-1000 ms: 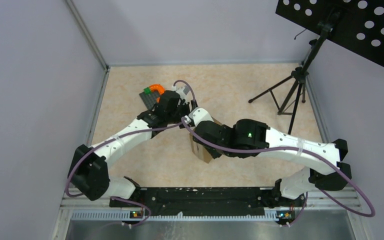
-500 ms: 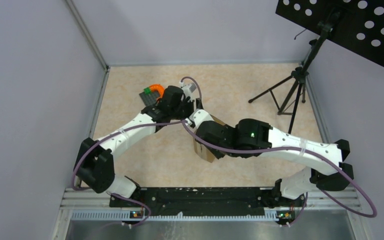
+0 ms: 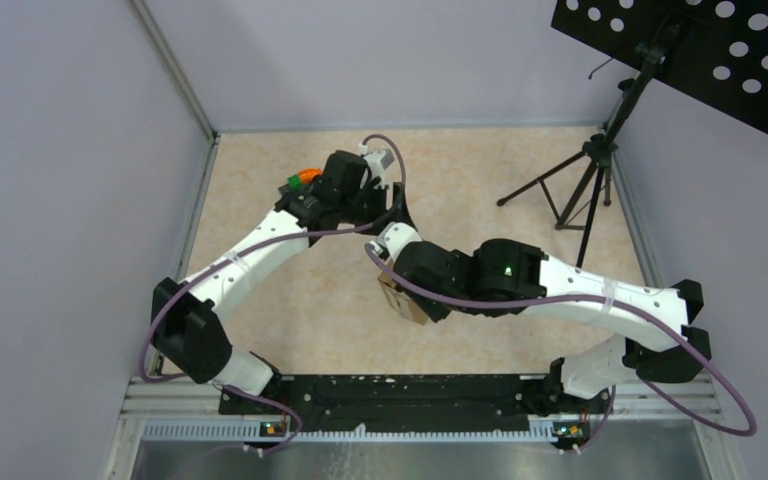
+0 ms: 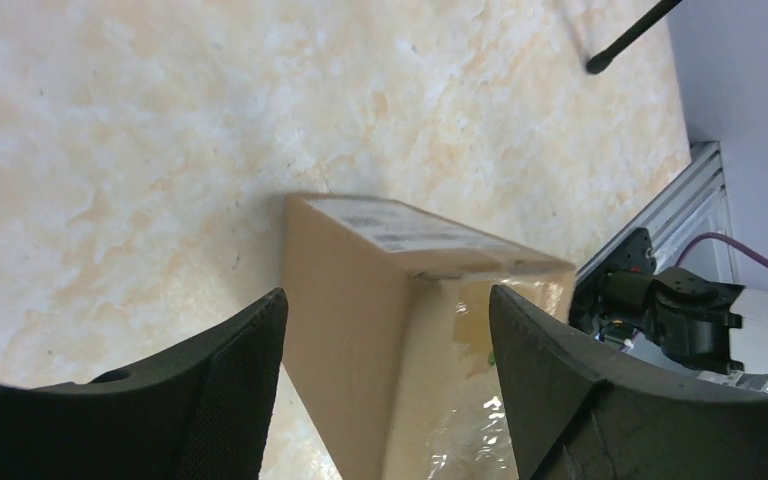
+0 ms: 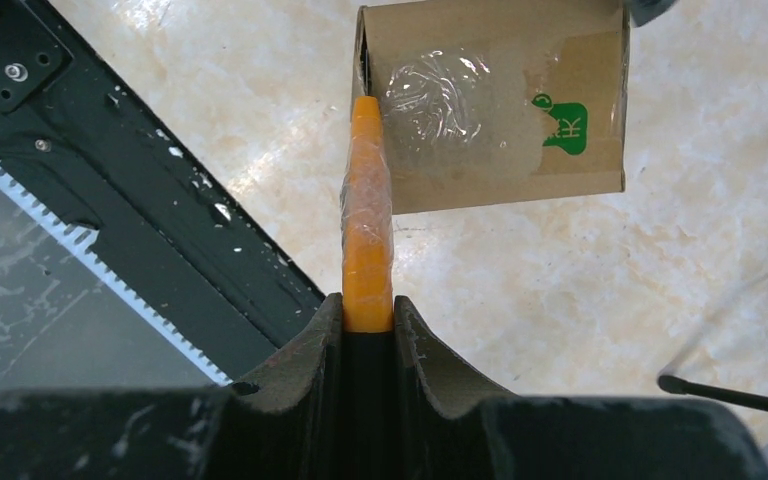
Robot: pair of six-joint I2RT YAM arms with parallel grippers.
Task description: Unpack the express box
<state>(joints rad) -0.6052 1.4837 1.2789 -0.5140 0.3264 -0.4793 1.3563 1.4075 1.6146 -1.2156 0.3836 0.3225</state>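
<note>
The express box (image 5: 490, 110), a small brown carton with clear tape and a green mark on its face, lies on the beige floor. From above, the right arm hides most of the express box (image 3: 401, 300). My right gripper (image 5: 368, 315) is shut on a thin orange tool (image 5: 368, 210) whose tip rests at the box's left edge. My left gripper (image 4: 385, 340) is open and hangs a short way off the express box (image 4: 360, 290), which shows between its fingers (image 4: 210, 390) untouched. In the top view the left gripper (image 3: 380, 205) is beyond the box.
A dark plate with orange and green pieces (image 3: 305, 177) lies at the back left, partly under the left arm. A black tripod stand (image 3: 580, 190) with a perforated panel (image 3: 700, 50) stands at the right. The black base rail (image 5: 110, 170) runs close to the box.
The left arm has drawn back from the box toward the far side and its jaws have widened a little. The right arm has held the orange tool almost still.
</note>
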